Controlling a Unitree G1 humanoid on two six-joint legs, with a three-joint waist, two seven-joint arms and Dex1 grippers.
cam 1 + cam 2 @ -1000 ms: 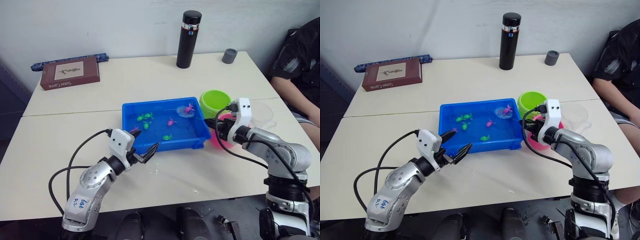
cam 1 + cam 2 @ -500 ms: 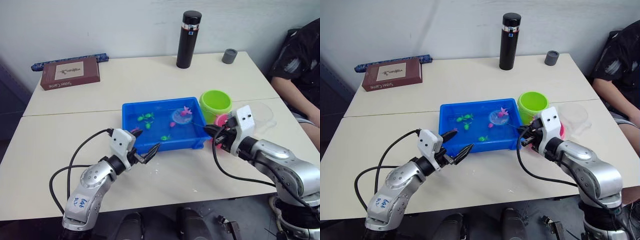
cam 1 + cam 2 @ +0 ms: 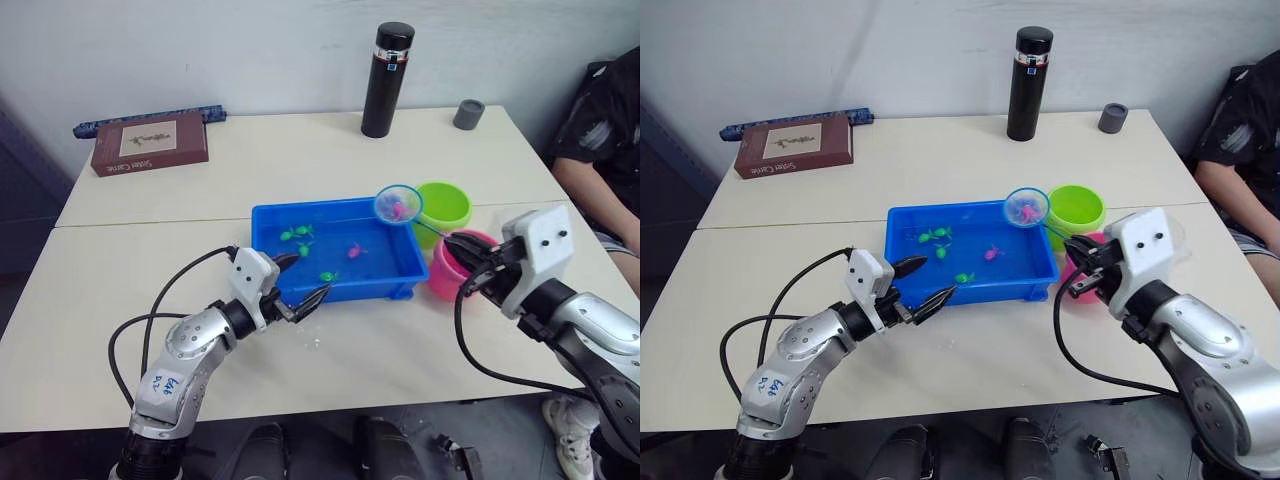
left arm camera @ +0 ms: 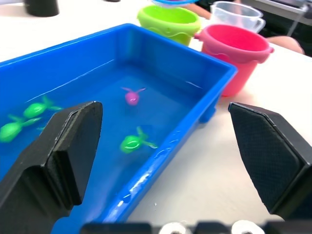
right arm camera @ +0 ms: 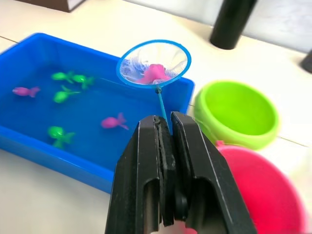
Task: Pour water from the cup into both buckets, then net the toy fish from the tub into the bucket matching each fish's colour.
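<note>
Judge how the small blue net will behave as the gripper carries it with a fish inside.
The net probably wobbles: its wire handle is thin and the right gripper pinches only its far end. It looks light. The pink fish sits in shallow mesh, so tilting may spill it.

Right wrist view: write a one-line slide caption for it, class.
Right gripper shut on a net holding a pink fish, raised above the blue tub beside green bucket.
</note>
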